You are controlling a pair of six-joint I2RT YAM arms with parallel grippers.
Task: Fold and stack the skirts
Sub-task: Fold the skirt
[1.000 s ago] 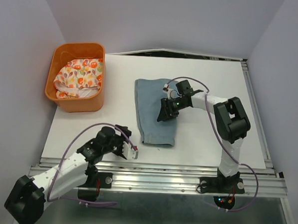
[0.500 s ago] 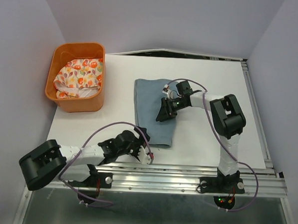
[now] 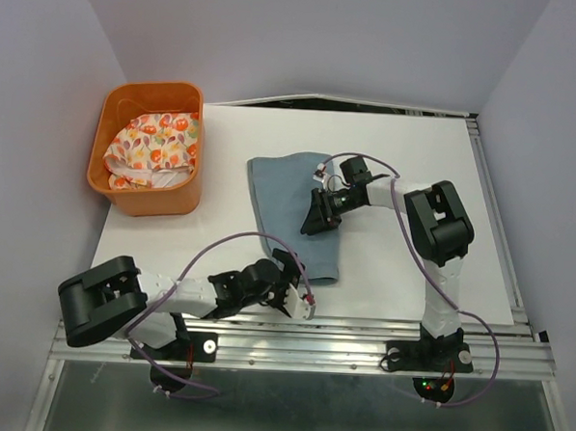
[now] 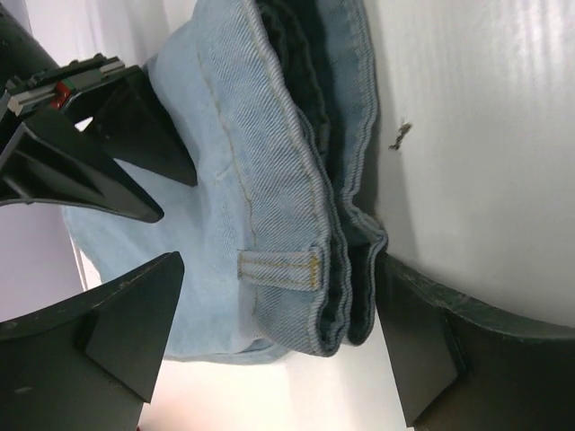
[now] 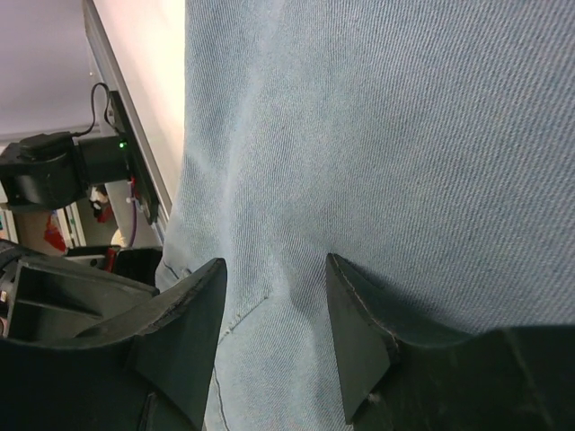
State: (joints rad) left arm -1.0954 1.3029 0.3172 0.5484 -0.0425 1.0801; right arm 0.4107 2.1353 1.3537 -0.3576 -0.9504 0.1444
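The light blue denim skirt (image 3: 288, 211) lies folded in the middle of the white table. In the left wrist view its stitched hem with a belt loop (image 4: 278, 268) lies between the wide-apart fingers of my left gripper (image 4: 278, 337). That left gripper (image 3: 301, 295) sits low at the skirt's near corner, open. My right gripper (image 3: 317, 217) stands on the skirt's right half with its fingertips (image 5: 193, 314) down on the denim (image 5: 377, 135), jaws partly apart, no cloth pinched between them. The floral skirt (image 3: 152, 146) lies bunched in the orange basket.
The orange basket (image 3: 150, 90) stands at the table's far left. Grey walls close in the left, back and right sides. A metal rail (image 3: 359, 327) runs along the near edge, behind both arm bases. Bare table (image 3: 411, 270) lies right of the skirt.
The left arm has swung right along the near edge, and its gripper has reached the denim skirt's near corner. The skirt has turned slightly, with its far corner shifted left. The right jaws narrowed a little.
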